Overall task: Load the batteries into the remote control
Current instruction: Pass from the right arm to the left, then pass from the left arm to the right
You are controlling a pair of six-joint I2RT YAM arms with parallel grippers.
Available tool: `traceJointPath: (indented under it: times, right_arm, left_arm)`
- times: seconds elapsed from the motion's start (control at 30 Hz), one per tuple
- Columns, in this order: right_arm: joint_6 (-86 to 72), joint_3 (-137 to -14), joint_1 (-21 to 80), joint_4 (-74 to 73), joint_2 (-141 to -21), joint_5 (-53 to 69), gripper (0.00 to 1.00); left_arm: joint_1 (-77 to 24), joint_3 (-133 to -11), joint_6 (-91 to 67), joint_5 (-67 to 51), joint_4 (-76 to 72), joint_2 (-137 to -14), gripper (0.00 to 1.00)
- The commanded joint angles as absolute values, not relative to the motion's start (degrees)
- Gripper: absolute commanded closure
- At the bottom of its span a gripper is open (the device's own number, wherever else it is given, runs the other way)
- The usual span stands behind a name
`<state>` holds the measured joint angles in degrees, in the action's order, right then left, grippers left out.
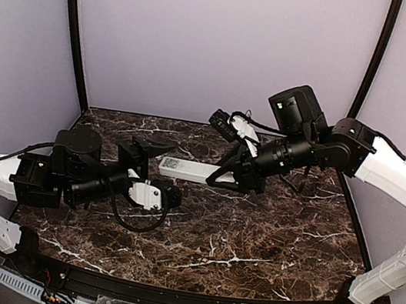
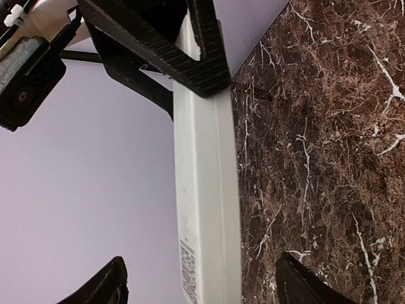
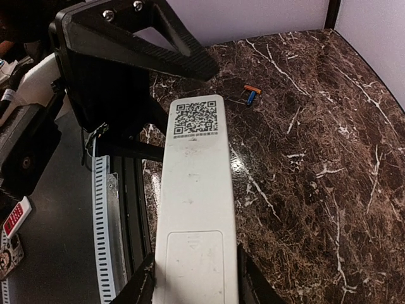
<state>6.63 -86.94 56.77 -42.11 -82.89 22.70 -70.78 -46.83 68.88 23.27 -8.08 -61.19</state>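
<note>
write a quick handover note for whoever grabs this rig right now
Left tool: open, straddling the label end of the remote control, not touching it.
Right tool: shut on the opposite end of the remote control, label side up.
Both batteries lie together on the table, beyond the label end.
Done: remote control gripped and presented.
Left: the battery cover looks closed, so it probably has to come off first; then both batteries go in.
</note>
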Motion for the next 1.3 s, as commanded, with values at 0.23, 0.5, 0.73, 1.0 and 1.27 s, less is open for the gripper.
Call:
traceJointPath:
  times: [0.23, 0.5, 0.73, 1.0, 1.27]
  right_arm:
    - [6.3, -87.8, 58.8, -37.1, -84.8, 26.1, 1.00]
    - [5.8, -87.0, 58.8, -35.7, -84.4, 24.4, 1.00]
    - [1.2, -82.9, 57.2, -29.3, -79.4, 23.0, 0.02]
    - [-1.1, -72.6, 56.5, -19.6, -74.2, 26.1, 0.02]
    - [0.3, -74.4, 56.5, -20.1, -76.9, 26.4, 0.27]
  left_arm:
    - [-71.0, -44.8, 74.0, 22.6, -19.4, -64.0, 0.46]
    - [-71.1, -44.2, 75.4, 24.0, -22.5, -65.0, 0.91]
    - [-71.3, -40.5, 80.5, 26.6, -34.1, -65.6, 1.00]
    - [-71.3, -39.8, 81.2, 26.2, -36.2, -65.0, 1.00]
    - [-71.4, -39.9, 80.3, 25.8, -35.3, -65.2, 1.00]
